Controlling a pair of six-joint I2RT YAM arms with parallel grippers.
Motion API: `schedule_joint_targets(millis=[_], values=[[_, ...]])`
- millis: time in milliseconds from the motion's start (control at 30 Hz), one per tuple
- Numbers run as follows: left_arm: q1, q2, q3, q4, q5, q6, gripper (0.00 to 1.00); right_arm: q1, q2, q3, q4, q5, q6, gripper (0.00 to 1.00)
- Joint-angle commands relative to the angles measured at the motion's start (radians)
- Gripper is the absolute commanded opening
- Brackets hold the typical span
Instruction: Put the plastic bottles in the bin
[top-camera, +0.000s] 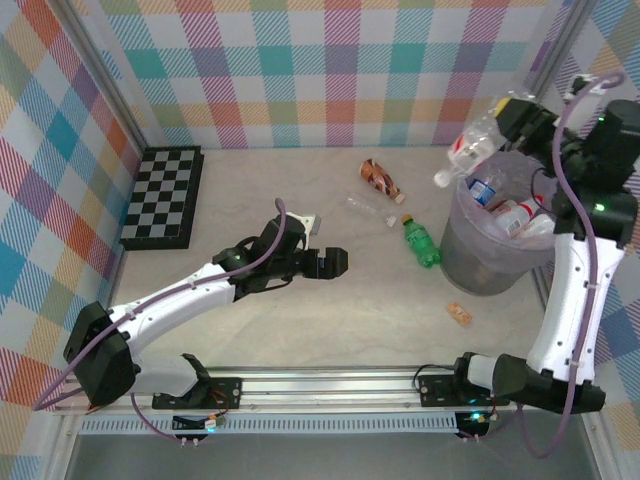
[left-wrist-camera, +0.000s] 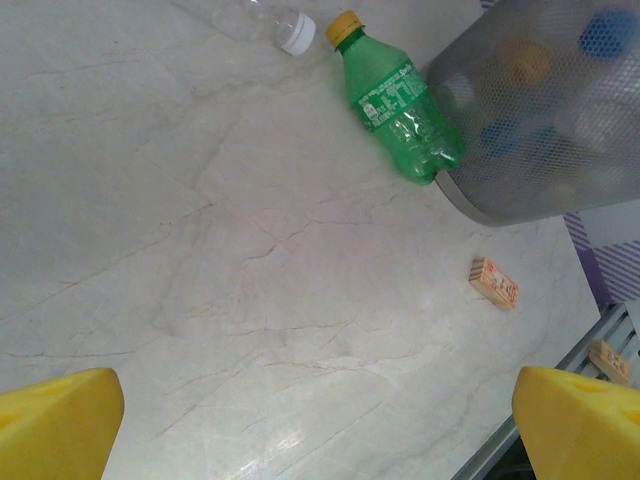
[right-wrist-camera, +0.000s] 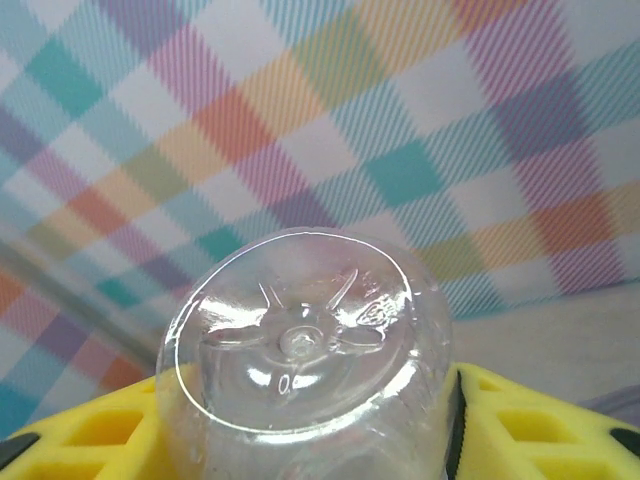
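See a flat black-and-white chessboard (top-camera: 163, 197) at the upper left of the top view. Find the left arm stretched low from the lower-left corner toward mid-frame, elbow bent, left gripper (top-camera: 338, 262) pointing right above the pale table (top-camera: 300, 330). In its wrist view, see yellow fingertips (left-wrist-camera: 55, 425) in both bottom corners, spread wide, gripping nothing. Right of centre, note three bottles lying flat: a brown-red wrapped bottle (top-camera: 382, 178), a small clear white-capped bottle (top-camera: 368, 207), and a green plastic bottle with a yellow cap (top-camera: 421, 241), base up against the round grey translucent bin (top-camera: 480, 265). Spot a small tan block (top-camera: 459, 313) lower down. At far right, find the right arm standing upright, folded over on top, right gripper (top-camera: 500, 118) clamping a clear plastic bottle with a red-and-white label (top-camera: 468, 148), tilted cap-down over the bin's rim. See several more plastic bottles (top-camera: 508, 212) inside.
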Motion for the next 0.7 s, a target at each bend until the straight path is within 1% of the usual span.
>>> schedule_joint_targets(millis=[0, 133, 233, 300, 400, 500, 667], values=[[0.016, 0.012, -0.009, 0.019, 0.007, -0.035, 0.99, -0.072, 0.009, 0.041, -0.009, 0.078, -0.016, 0.49], [0.018, 0.02, -0.009, 0.019, 0.011, -0.046, 0.98, -0.119, 0.028, 0.093, -0.057, 0.168, -0.098, 0.48], [0.018, 0.03, -0.009, 0.028, 0.014, -0.056, 0.98, -0.123, 0.053, 0.123, -0.113, 0.228, -0.179, 0.48], [0.018, 0.041, -0.006, 0.034, 0.021, -0.058, 0.98, -0.124, 0.073, 0.139, -0.162, 0.247, -0.229, 0.48], [0.018, 0.061, 0.0, 0.045, 0.032, -0.061, 0.98, -0.124, 0.113, 0.172, -0.249, 0.219, -0.276, 0.46], [0.018, 0.085, 0.013, 0.05, 0.044, -0.063, 0.98, -0.124, 0.133, 0.155, -0.297, 0.181, -0.278, 0.45], [0.018, 0.099, 0.014, 0.054, 0.055, -0.063, 0.98, -0.124, 0.119, 0.039, -0.266, 0.138, -0.241, 0.46]])
